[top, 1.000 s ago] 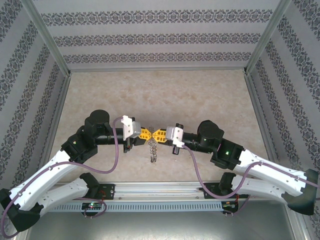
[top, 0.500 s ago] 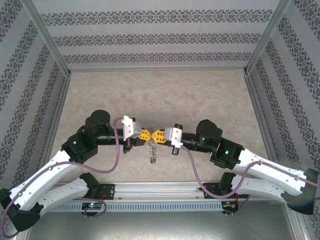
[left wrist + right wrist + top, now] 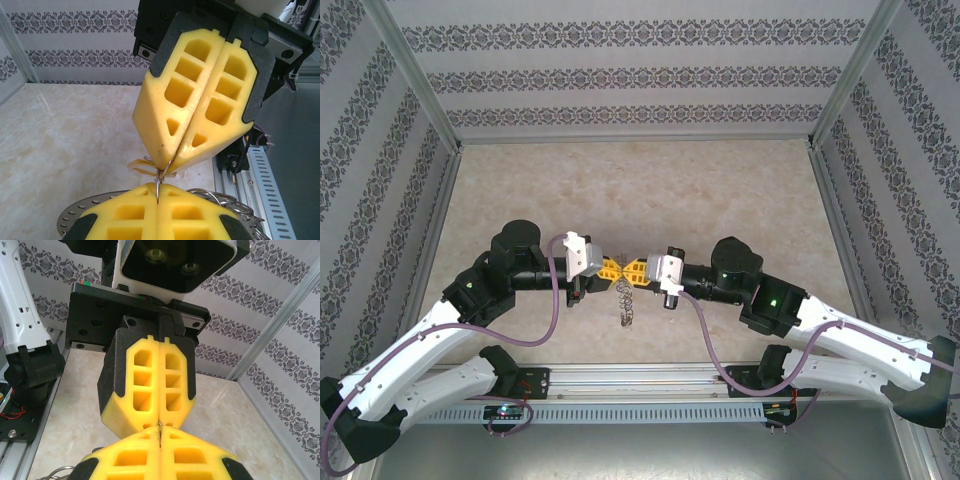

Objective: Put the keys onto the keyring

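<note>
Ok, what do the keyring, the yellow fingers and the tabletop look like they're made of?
Keyring: grey metal, dull sheen, thin wire loops.
Fingers: yellow plastic, matte, hollow cells, likely moulded or printed.
Tabletop: smooth, beige marble pattern; possibly laminate.

Beige marbled tabletop (image 3: pixel 620 180) spanned centre; damask-striped wall (image 3: pixel 640 75) stood at 12 o'clock; slotted aluminium rail (image 3: pixel 640 411) lay at 6 o'clock.

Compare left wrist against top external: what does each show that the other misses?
Left wrist: a thin wire loop pinched at the shut tips of the left gripper and right gripper, plus holes along the keyring rim. Top external: the whole left arm and right arm over the table. Shared: grippers shut, tip to tip, keyring beside them.
</note>
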You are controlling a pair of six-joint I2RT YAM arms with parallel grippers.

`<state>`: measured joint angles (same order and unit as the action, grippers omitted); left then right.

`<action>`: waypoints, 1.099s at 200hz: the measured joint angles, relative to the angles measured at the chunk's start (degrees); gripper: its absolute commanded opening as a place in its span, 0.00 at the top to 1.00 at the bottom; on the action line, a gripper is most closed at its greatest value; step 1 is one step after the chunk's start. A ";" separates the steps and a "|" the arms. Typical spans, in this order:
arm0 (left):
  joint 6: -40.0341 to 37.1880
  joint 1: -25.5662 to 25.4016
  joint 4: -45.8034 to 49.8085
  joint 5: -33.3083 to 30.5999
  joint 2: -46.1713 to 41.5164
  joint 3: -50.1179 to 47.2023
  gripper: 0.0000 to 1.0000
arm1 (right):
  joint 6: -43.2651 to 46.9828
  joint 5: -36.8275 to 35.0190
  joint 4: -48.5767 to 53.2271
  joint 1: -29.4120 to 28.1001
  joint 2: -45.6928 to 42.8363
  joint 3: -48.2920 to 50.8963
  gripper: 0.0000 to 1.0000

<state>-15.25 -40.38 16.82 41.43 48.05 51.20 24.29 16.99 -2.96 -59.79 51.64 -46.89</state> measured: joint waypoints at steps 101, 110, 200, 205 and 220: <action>0.00 0.02 0.83 -0.35 0.00 0.00 1.00 | 0.17 0.17 1.01 0.00 0.70 -0.61 1.00; -0.02 0.02 0.81 -0.33 0.00 0.00 1.00 | 0.20 0.15 1.11 0.00 0.76 -0.72 1.00; 0.00 0.02 0.85 -0.37 0.00 0.00 1.00 | 1.49 0.15 1.97 0.00 0.92 -1.14 1.00; 0.00 0.02 0.85 -0.37 0.00 0.00 1.00 | 1.51 0.15 1.97 0.00 0.92 -1.16 1.00; -0.02 0.02 0.85 -0.37 0.00 0.00 1.00 | 1.64 0.15 2.08 0.00 0.94 -1.22 1.00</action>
<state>-15.27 -40.36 17.67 41.06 48.05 51.20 25.93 17.15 -0.89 -59.79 52.58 -48.12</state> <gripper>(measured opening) 0.060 0.044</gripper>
